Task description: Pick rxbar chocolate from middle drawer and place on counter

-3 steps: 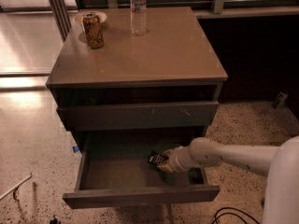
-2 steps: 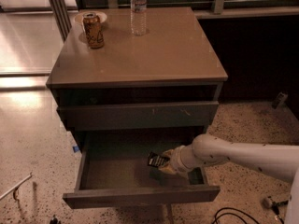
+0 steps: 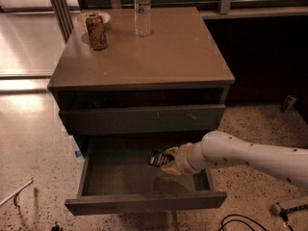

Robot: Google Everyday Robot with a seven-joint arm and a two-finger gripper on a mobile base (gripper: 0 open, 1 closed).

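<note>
The middle drawer (image 3: 115,174) is pulled open below the counter (image 3: 163,52), its dark inside showing. The rxbar chocolate (image 3: 155,158), a small black bar with white lettering, is tilted at the tip of my gripper (image 3: 166,160) in the right half of the drawer. The gripper is shut on the bar and holds it a little above the drawer floor. My white arm (image 3: 250,153) reaches in from the right, over the drawer's right side.
A soda can (image 3: 96,31) and a small white dish (image 3: 104,17) stand at the counter's back left, with a water bottle (image 3: 142,11) at the back middle. The scratched drawer front (image 3: 144,119) is just above the open drawer. Cables (image 3: 236,223) lie on the floor at the right.
The gripper and the bar have risen slightly and shifted a little left inside the drawer. The arm's elbow has moved out to the right.
</note>
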